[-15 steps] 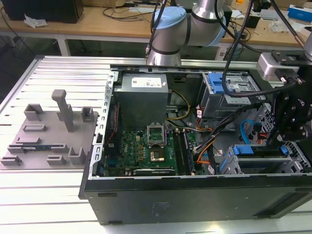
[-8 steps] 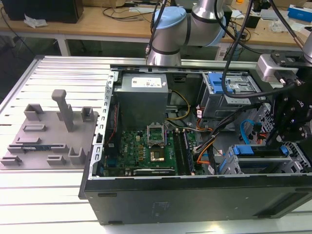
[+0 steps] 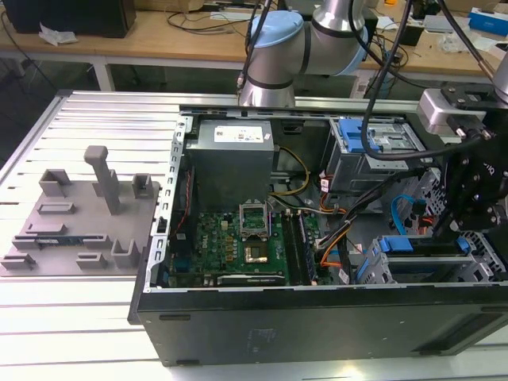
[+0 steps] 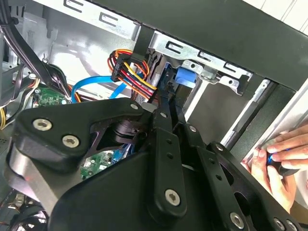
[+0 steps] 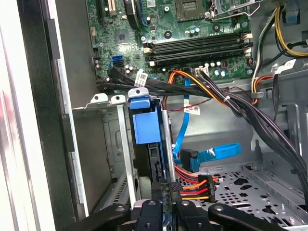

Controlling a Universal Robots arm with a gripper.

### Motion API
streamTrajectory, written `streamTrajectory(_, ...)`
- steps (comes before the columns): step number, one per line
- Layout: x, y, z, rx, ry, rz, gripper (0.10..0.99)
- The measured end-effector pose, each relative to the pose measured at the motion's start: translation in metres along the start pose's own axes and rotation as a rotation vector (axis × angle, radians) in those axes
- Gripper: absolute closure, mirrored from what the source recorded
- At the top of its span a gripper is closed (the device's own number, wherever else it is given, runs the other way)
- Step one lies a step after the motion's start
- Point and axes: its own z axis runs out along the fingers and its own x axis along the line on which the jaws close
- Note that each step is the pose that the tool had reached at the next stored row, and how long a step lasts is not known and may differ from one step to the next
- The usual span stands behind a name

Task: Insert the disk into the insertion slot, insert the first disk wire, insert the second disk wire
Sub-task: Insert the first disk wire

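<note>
Judging by the layout, you are still on the disk insertion step. The disk [image 5: 144, 126] stands edge-on inside the slot [image 5: 123, 149] with its blue carrier tab on the motherboard side. Your gripper [image 5: 167, 192] sits at the disk's far edge, fingers drawn close together and pinching it, with the plug end of the power wire [image 5: 192, 186] loose beside them. The red, orange, yellow and black strands fan off to one side. The fingers hide the disk's end, so I can't tell whether it is seated. Seating it likely calls for a straight, square push along the disk's plane with no twist, since the cage rails sit just beside both fingers. The blue data cable [image 5: 216, 153] crosses the bay with its end just beside the disk; plugged or not is unclear. Watch the thick black cable bundle [image 5: 250, 110] draped from the motherboard [image 5: 192, 29] past the cage, because it runs near the gripper and could snag. A perforated cage plate [image 5: 250, 190] lies beside the gripper. In the second wrist view a person's hand [image 4: 279, 161] is at the case's outer edge, holding something small and blue. It is apart from the fingers but worth your eye.
</note>
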Motion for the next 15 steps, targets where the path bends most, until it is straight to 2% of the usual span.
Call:
streamTrajectory(3, -0.0013, -0.0003, -0.0121, 0.000, 0.0007, -0.002, 0.914)
streamTrajectory(4, -0.0071, 0.0004, -0.0150, 0.002, 0.0067, -0.010, 0.914)
streamTrajectory(6, -0.0099, 0.0007, -0.0150, 0.005, 0.0051, -0.066, 0.914)
streamTrajectory(9, -0.0099, 0.0008, -0.0151, 0.005, 0.0057, -0.070, 0.914)
streamTrajectory(10, -0.0100, 0.0008, -0.0150, 0.006, 0.0073, -0.070, 0.914)
streamTrajectory(11, -0.0099, 0.0008, -0.0151, 0.006, 0.0133, -0.071, 0.914)
streamTrajectory(15, -0.0099, 0.0008, -0.0151, 0.006, 0.0145, -0.071, 0.914)
